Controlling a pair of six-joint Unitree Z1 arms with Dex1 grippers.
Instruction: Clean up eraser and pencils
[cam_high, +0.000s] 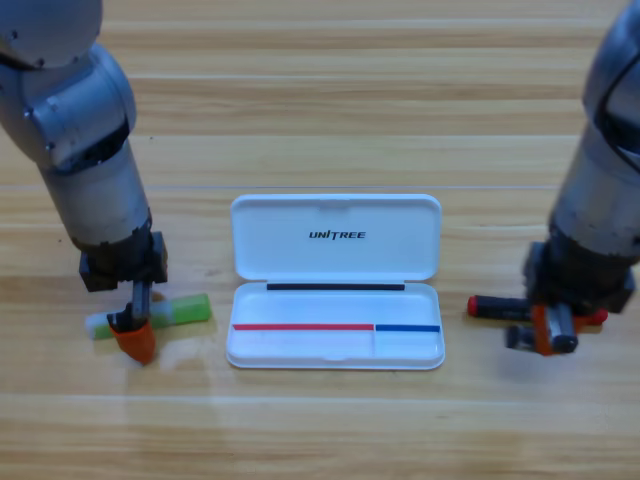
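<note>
Left gripper is down near the table, right gripper is raised above it, one either side of the white case, which lies lid-open on the wooden table and serves as landmark here.

Nearest the camera edge, left of the case: left gripper points down onto the green pencil. One orange jaw shows in front of the stick; the other is hidden, so whether the jaws have closed on it I cannot tell. The pencil lies flat, roughly crosswise, its white end away from the case and its green end near the case's left wall, not touching.

Right of the case, about level with the tray: right gripper sits over the black-and-red pencil. Red end and black body stick out toward the case; a bit of red shows past the gripper on the far side. Jaw gap hidden; grip state unknown.

Eraser: not made out in view. Possibly hidden by a gripper; cannot say.

Farther back, the lid stands open behind the tray; tray holds no pencil yet.

Handling judgement: both pencils look light, rigid, smooth and round-ish, so likely to roll or pivot if pinched off-centre. Best hold is across the body near mid-length. Not fragile; moderate squeeze should do. Long axis must line up with the tray before lowering.
</note>
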